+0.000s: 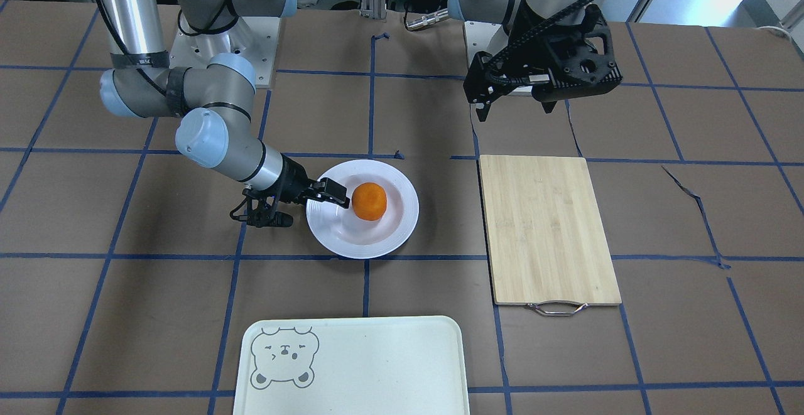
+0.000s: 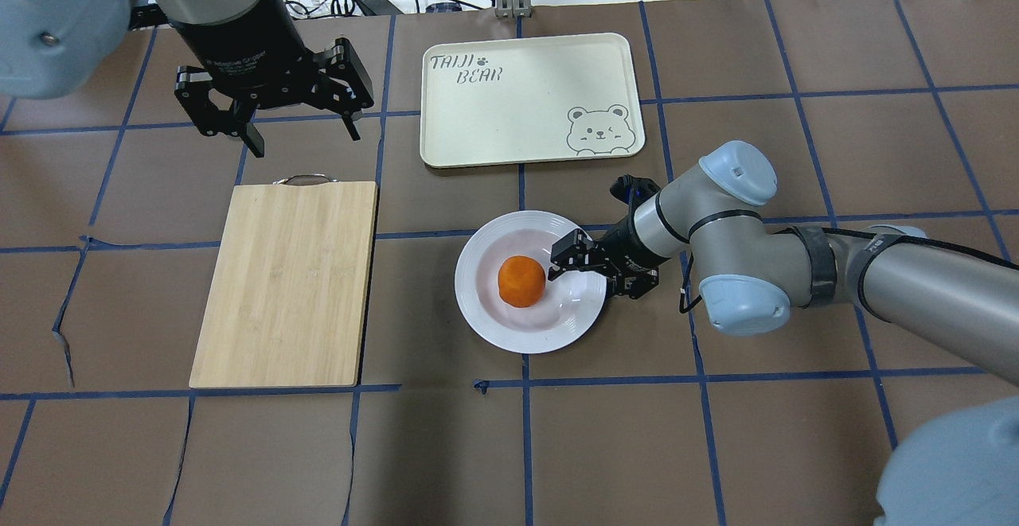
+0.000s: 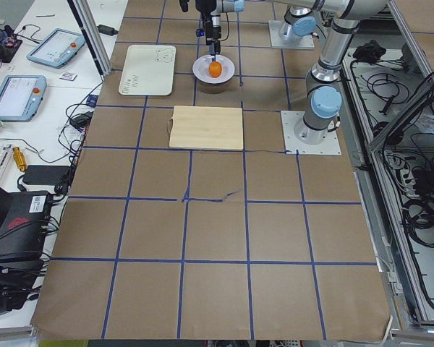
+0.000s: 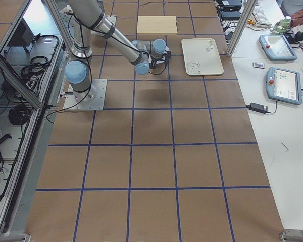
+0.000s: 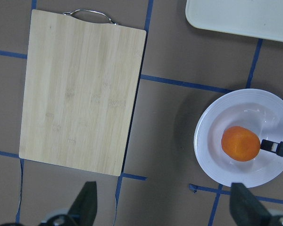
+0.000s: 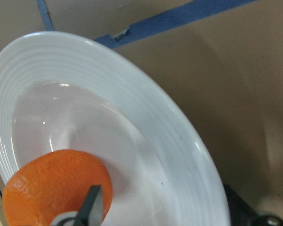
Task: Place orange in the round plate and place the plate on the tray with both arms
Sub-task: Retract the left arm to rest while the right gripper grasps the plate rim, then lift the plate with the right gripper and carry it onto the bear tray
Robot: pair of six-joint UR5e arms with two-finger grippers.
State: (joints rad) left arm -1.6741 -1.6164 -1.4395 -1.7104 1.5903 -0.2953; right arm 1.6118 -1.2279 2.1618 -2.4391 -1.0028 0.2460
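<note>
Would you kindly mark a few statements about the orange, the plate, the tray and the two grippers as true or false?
1. The orange lies in the round plate. True.
2. The round plate already rests on the tray. False: it sits on the table, apart from the tray.
3. The left gripper is open and holds nothing. True.
4. The right gripper hangs high above the tray. False: it is low at the round plate's rim, one finger reaching in beside the orange.
</note>
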